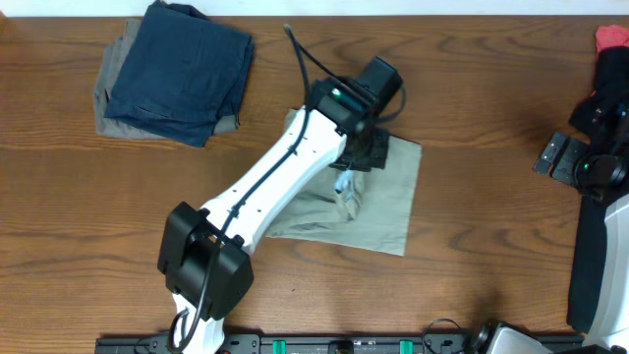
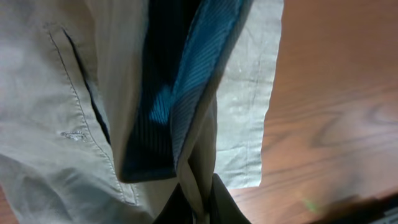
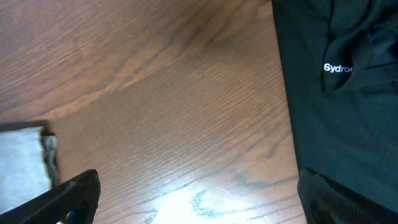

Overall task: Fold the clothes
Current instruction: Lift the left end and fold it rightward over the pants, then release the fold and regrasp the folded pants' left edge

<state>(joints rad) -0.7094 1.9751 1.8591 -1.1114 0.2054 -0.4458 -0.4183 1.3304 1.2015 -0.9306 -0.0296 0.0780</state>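
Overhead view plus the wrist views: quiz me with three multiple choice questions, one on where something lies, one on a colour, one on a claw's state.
1. Where in the overhead view is the navy garment?
A upper left
B centre
C lower right

2. What colour are the shorts under the left claw?
A red
B khaki-green
C white

3. How is the right claw?
A shut on black cloth
B shut on the shorts
C open over bare wood

Answers:
1 A, it lies folded on a grey one at the upper left.
2 B, the cloth pinched there is khaki-green.
3 C, its fingers stand wide apart above the table.
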